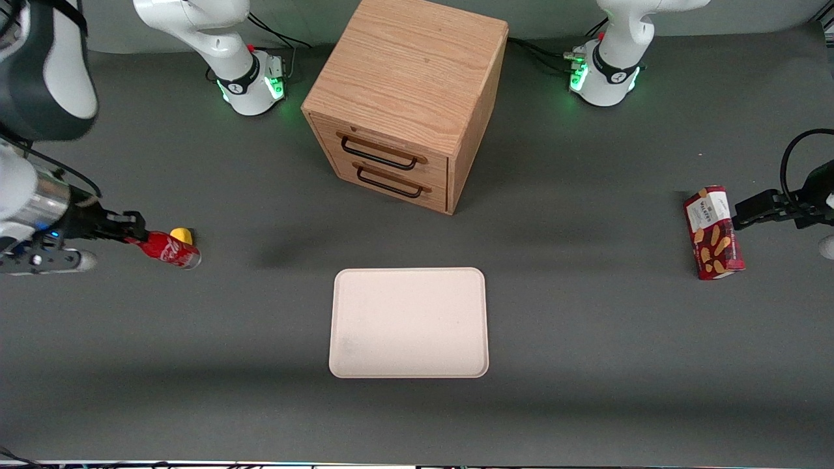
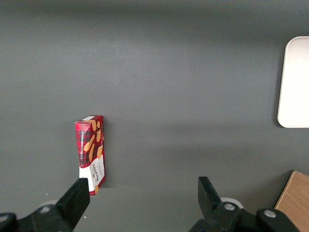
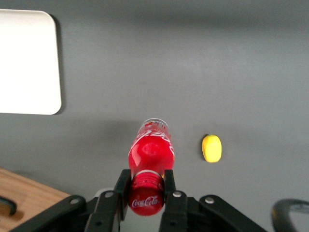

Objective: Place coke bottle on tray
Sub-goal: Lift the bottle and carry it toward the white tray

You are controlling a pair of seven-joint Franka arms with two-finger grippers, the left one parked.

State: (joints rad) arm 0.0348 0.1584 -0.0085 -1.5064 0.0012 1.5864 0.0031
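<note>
A dark grey worktop seen from the front, described from the nearest things to the farthest. Nearest the front camera lies the tray, a pale cream-pink rectangle with rounded corners and a low rim, flat on the worktop with nothing on it. Farther from the camera, toward the working arm's end of the worktop, the end effector is clamped on the neck and cap of the coke bottle, a small glossy red bottle with white lettering. The bottle is tilted, its base pointing toward the tray, and it appears to be lifted off the worktop. The wrist view shows the two fingers pressed against either side of the cap. A small yellow lump sits just beside the bottle, slightly farther from the camera. Toward the parked arm's end stands a red biscuit box. Farthest is a wooden two-drawer box with dark handles. The bottle looks grasped, so the carry seems to be the step in hand. The next move calls for travel sideways to above the tray, then lowering the bottle gently before releasing.
</note>
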